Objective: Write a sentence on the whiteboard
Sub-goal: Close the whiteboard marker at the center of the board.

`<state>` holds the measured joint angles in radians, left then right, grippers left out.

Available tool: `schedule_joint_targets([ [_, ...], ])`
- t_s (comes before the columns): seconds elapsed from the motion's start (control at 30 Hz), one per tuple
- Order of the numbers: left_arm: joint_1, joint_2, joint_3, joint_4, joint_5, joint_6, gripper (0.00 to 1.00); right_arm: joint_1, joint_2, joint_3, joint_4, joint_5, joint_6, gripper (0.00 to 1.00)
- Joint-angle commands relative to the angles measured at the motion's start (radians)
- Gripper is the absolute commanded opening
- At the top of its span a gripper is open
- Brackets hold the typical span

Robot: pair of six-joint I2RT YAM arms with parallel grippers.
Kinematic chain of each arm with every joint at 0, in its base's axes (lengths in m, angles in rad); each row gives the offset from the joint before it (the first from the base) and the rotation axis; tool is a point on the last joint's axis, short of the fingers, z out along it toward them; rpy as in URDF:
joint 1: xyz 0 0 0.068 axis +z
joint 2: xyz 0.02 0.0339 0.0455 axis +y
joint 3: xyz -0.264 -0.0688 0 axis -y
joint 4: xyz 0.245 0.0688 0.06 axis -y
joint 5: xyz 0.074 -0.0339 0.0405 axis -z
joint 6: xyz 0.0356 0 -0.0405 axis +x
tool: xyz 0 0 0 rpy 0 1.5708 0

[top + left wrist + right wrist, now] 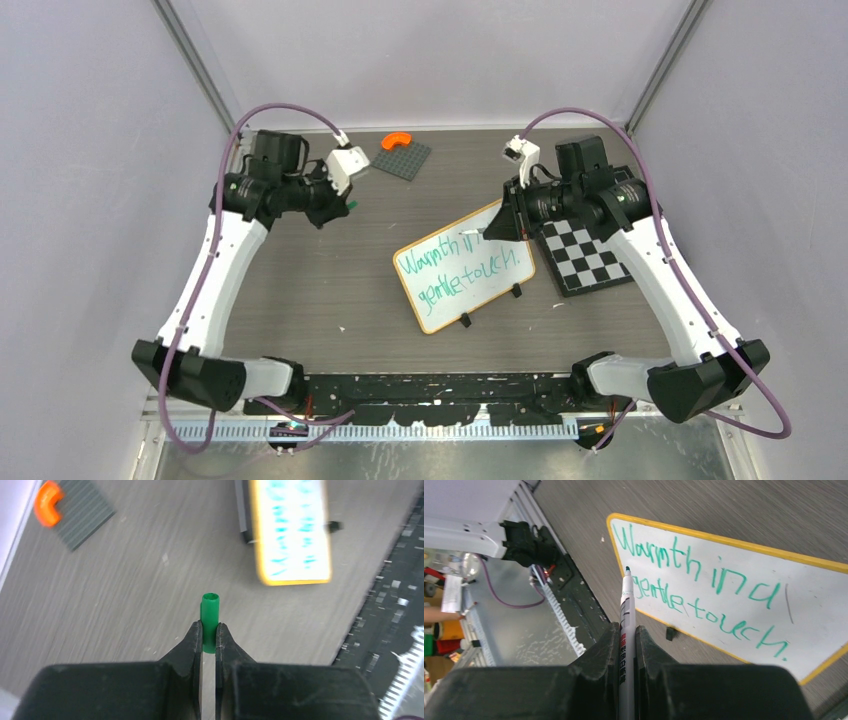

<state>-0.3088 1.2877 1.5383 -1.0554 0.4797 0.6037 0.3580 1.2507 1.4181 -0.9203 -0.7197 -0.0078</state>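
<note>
The whiteboard [465,268] lies tilted at the table's middle, orange-framed, with black clips. Green lettering [704,587] on it reads "Warmth in a gentle touch." in two lines. My right gripper [626,630] is shut on a white marker [625,625], its green tip held off the board near the board's upper edge. In the top view the right gripper [503,222] is at the board's far right corner. My left gripper [209,630] is shut on the green marker cap [210,620], above bare table, away from the board [292,530]. In the top view it [345,205] is at the back left.
A black-and-white checkerboard [590,258] lies right of the whiteboard under the right arm. A dark grey plate [402,157] with an orange curved piece [397,140] sits at the back; it also shows in the left wrist view [85,512]. A black rail [440,385] runs along the near edge.
</note>
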Motion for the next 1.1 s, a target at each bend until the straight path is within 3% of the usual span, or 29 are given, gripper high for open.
schedule_joint_targets([
  [0.0,-0.116,-0.026,0.056,-0.156,0.103,-0.032,0.00,-0.001,-0.041,-0.019,0.134,-0.137,0.129,0.00],
  [0.2,-0.231,-0.041,0.078,-0.153,0.119,-0.040,0.00,0.014,-0.068,-0.069,0.228,-0.273,0.258,0.00],
  [0.47,-0.267,-0.013,0.080,-0.146,0.197,-0.055,0.00,0.066,-0.061,-0.086,0.285,-0.322,0.333,0.00],
  [1.07,-0.330,0.015,0.106,-0.176,0.274,-0.034,0.00,0.160,-0.007,-0.056,0.227,-0.287,0.279,0.00],
])
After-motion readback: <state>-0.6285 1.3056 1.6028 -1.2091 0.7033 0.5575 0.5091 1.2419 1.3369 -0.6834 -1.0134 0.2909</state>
